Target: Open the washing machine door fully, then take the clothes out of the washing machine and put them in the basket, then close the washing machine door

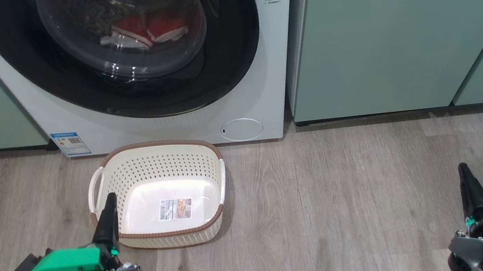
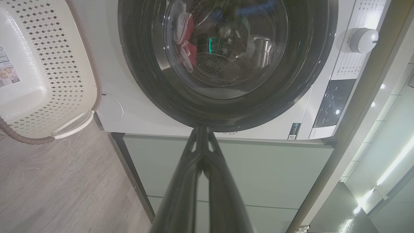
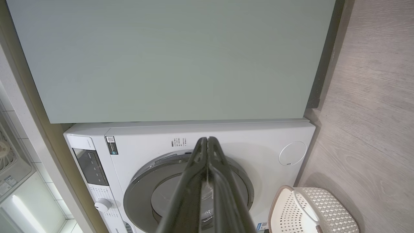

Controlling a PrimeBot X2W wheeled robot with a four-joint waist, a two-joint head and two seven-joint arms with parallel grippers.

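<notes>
Washing machine door (image 1: pixel 232 43) shut over red clothes (image 1: pixel 143 32); basket (image 1: pixel 160 170) on the floor (image 1: pixel 341 210); left tool (image 1: pixel 110 200) and right tool (image 1: pixel 463 168) pressed together

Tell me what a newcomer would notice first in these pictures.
The glossy black-rimmed washing machine door, shut, dominates the head view's top, red clothes behind its glass. The cream basket sits on the wood floor right before the washing machine, holding no clothes.

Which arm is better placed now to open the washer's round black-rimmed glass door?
Probably the left: the left fingers lie before the big white washer, below its closed round black-rimmed door. The right fingers lie before the flat pale green cabinet, off to the side.
</notes>
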